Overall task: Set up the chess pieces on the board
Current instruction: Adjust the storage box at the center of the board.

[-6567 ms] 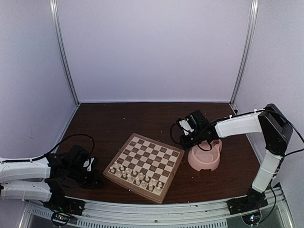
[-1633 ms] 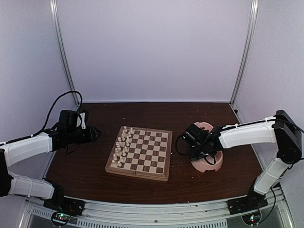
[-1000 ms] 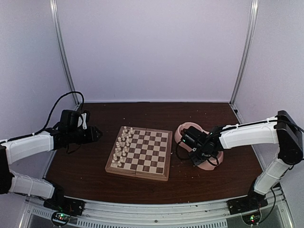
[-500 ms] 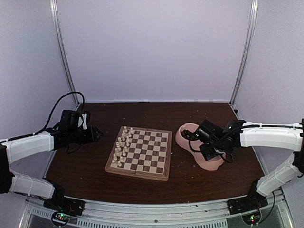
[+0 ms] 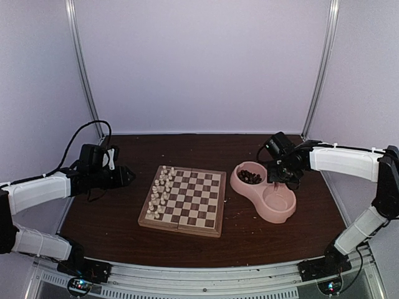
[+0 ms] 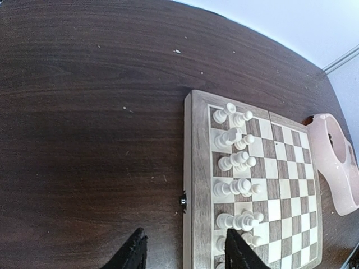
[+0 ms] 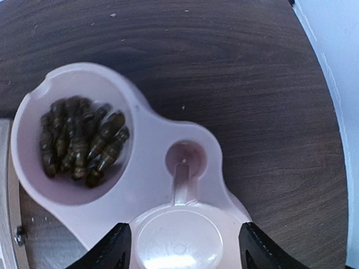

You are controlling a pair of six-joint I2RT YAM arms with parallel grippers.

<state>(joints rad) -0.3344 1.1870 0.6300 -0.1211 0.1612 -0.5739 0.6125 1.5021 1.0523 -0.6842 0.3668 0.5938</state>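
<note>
The board (image 5: 198, 200) lies square on the dark table, with the cream chess pieces (image 5: 161, 190) in two files along its left side. The dark chess pieces (image 5: 250, 177) lie heaped in the left cup of a pink double bowl (image 5: 274, 215). My left gripper (image 5: 126, 176) hovers left of the board, open and empty. In the left wrist view its gripper (image 6: 188, 255) straddles the board's rim (image 6: 197, 168) beside the cream pieces (image 6: 235, 162). My right gripper (image 7: 185, 249) hangs open over the bowl's empty cup (image 7: 179, 246), right of the dark pieces (image 7: 78, 140).
The pink bowl (image 6: 336, 168) sits just right of the board. Grey walls and metal posts (image 5: 87, 81) close in the back and both sides. A black cable (image 5: 81, 134) loops above the left arm.
My right gripper has opened and swung from the bowl's left side to its back right, uncovering the dark pieces. The bowl ended closer to the board. My left arm has moved back, away from the table's front edge.
</note>
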